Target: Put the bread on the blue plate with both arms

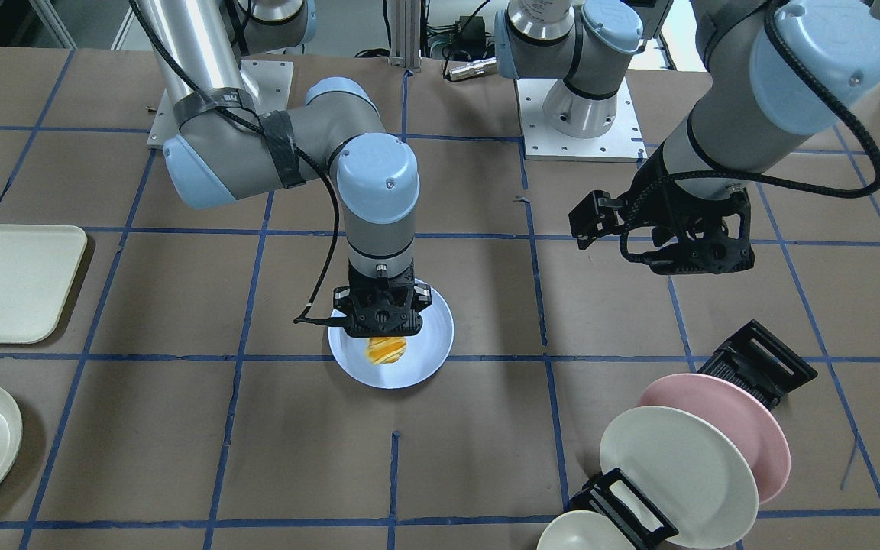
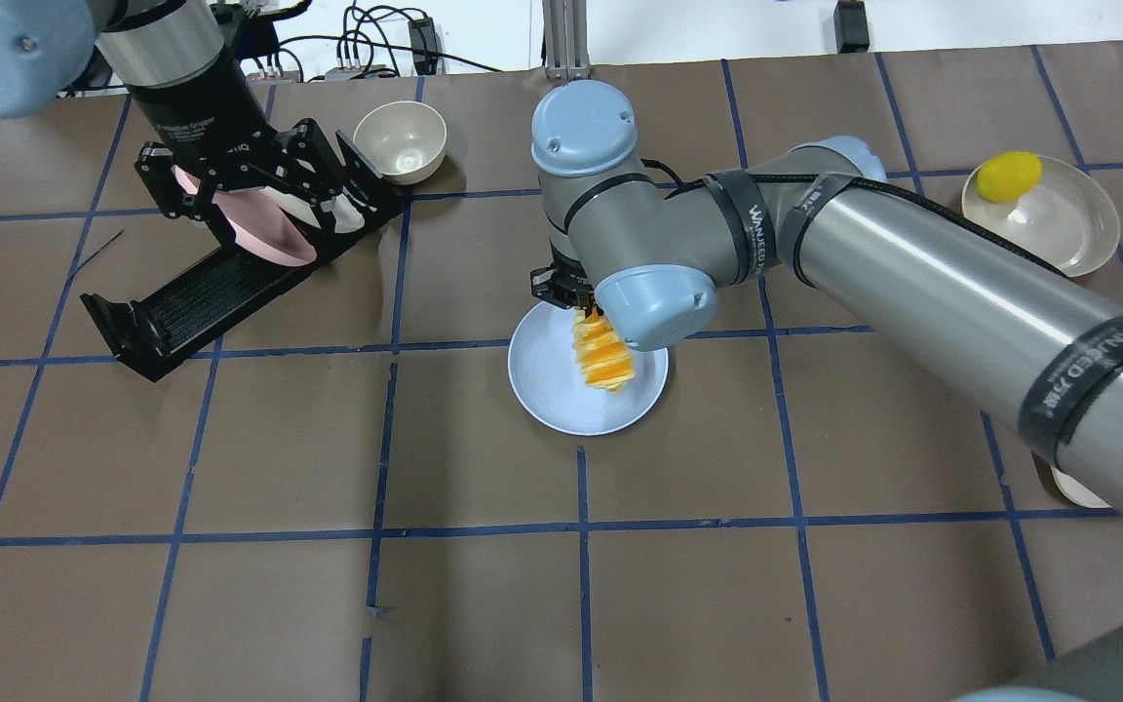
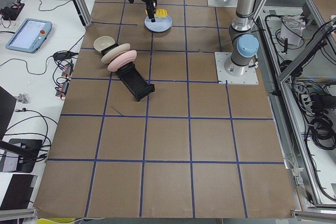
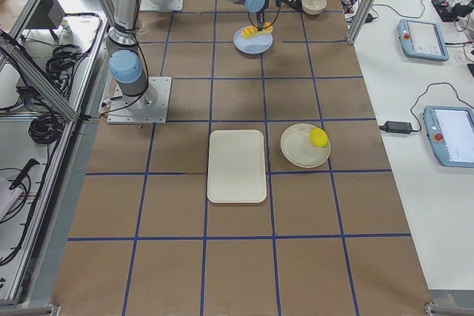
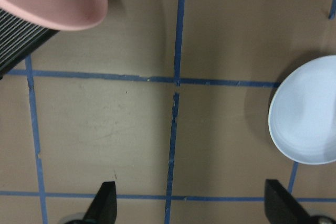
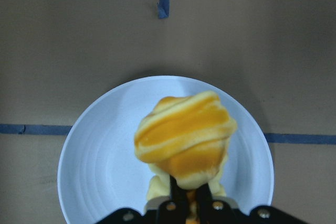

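Front view: black two-finger right gripper (image 1: 383,336) clenched on striped orange-and-cream ridged loaf (image 1: 386,350), hung end-down over round pale-blue matte plate (image 1: 431,355); contact w/ plate impossible to tell. Overhead: loaf slanting across plate's middle. Left wrist cam: black left gripper (image 5: 191,205) spread wide, empty, apart from plate, near glossy pink plate (image 5: 52,3). Placing step, prob. near done; next calls for lowering, then release w/o loaf rolling off. Side views: brown paper tabletop (image 3: 168,171) w/ blue tape grid (image 3: 147,116), operator tablets (image 3: 29,27) alongside.
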Tool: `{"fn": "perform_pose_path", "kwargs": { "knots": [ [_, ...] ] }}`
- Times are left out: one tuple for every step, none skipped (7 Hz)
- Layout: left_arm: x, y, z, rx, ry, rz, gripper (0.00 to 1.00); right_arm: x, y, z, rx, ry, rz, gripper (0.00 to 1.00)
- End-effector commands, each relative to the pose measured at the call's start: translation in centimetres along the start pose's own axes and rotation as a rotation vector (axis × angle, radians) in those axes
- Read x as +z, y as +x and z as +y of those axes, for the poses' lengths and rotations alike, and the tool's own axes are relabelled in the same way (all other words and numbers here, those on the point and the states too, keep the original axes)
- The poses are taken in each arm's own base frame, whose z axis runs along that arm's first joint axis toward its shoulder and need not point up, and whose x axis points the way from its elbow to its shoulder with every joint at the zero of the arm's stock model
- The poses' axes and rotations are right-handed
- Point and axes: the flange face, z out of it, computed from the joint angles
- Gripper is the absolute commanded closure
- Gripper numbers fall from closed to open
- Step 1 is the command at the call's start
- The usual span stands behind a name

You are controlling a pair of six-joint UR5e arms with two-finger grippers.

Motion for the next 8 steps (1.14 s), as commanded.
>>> {"fn": "perform_pose_path", "kwargs": {
  "knots": [
    [-1.2,-0.1,-0.2,0.009,0.009,-0.015,0.00,1.6,-1.2,0.5,-0.021,-0.022,0.007,0.94],
    [-2.0,0.1,1.2,0.017,0.023,-0.007,0.00,1.7,-1.2,0.5,-0.026,-0.026,0.007,0.86],
    [-3.0,-0.1,2.9,0.022,0.046,-0.010,0.00,2.0,-1.2,0.8,-0.059,-0.030,0.009,0.01],
    [-3.5,-0.1,3.4,0.024,0.066,-0.003,0.00,1.9,-1.2,0.8,-0.088,-0.030,0.009,0.00],
    [-4.1,0.6,3.3,0.024,0.103,0.002,0.00,1.9,-1.2,0.8,-0.089,-0.030,0.010,0.00],
    [-4.3,0.9,3.4,-0.008,0.118,0.051,0.00,1.9,-1.2,0.8,-0.087,-0.028,0.010,0.00],
    [-4.4,0.7,4.4,-0.017,0.110,0.039,0.00,1.5,-1.2,0.5,-0.087,-0.019,0.009,0.00],
    [-3.4,0.5,4.7,-0.023,0.102,0.044,0.00,-0.9,0.2,-1.0,-0.082,0.022,-0.005,0.00]
  ]
}}
